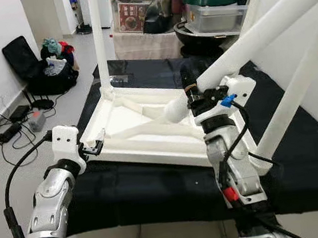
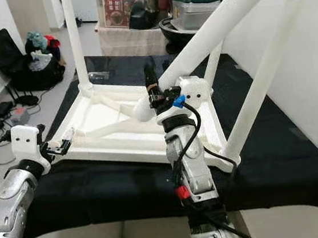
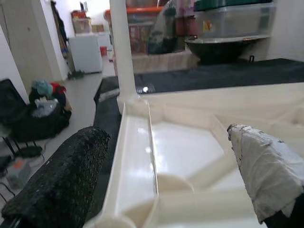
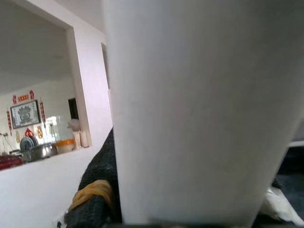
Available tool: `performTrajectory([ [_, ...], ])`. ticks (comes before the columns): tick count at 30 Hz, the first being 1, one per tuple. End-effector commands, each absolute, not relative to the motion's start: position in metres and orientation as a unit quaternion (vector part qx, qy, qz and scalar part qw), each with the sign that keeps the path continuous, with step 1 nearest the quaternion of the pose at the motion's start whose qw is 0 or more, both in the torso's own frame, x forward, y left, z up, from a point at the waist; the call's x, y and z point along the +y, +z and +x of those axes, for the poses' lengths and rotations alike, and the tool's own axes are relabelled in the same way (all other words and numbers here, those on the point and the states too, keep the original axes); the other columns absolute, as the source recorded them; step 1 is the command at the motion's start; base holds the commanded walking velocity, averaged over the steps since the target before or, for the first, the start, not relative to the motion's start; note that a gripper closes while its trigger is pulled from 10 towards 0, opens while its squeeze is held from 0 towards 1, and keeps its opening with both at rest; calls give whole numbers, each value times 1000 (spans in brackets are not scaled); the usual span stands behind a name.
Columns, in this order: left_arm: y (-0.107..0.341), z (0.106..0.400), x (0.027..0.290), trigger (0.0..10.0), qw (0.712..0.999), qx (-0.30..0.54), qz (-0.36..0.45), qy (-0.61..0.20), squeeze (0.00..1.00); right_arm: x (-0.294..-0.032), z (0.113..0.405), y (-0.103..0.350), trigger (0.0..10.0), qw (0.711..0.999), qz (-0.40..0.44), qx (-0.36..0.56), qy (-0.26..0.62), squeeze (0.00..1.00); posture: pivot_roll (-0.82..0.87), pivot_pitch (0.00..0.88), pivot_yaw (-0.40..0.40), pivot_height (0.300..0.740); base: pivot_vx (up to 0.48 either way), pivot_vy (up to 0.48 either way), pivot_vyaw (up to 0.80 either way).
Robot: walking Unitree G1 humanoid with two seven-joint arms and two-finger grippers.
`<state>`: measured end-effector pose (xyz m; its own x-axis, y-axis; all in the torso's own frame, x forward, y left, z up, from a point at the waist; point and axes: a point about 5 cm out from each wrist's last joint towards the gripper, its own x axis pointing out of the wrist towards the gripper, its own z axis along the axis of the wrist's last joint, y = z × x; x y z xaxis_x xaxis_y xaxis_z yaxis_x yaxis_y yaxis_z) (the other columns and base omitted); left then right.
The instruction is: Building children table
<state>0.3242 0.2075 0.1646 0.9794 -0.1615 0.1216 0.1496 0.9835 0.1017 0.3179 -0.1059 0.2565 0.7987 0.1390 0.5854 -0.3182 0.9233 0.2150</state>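
right gripper (image 1: 192, 86) clamping table leg (image 1: 263, 26)

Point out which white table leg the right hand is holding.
The slanted leg leaning over the upturned tabletop, gripped near its lower end by the right hand. The other legs stand fixed in the tabletop's corners.

Upright white round legs (image 1: 99, 39) at the far-left and right corners fence the upturned white plastic tabletop (image 1: 127, 114); its left near rim lies open, crossed inside by raised ribs.
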Motion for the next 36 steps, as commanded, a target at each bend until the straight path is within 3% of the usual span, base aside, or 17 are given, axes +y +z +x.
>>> performTrajectory([
  [1,172,325,203,10000,992,-82,40,-87,0,-109,316,257,0,937,157,-289,117,0,97,0,-86,740,304,0,-469],
  [10,182,326,193,10000,989,-102,32,-101,0,-107,313,257,0,941,153,-275,121,0,95,0,-85,740,384,0,-680],
  [24,182,322,187,10000,988,-107,20,-113,0,-110,313,256,0,947,149,-258,119,0,100,0,-87,740,0,0,0],
  [36,183,320,183,10000,986,-107,14,-125,0,-107,314,255,0,950,139,-249,128,0,108,0,-89,740,0,480,0],
])
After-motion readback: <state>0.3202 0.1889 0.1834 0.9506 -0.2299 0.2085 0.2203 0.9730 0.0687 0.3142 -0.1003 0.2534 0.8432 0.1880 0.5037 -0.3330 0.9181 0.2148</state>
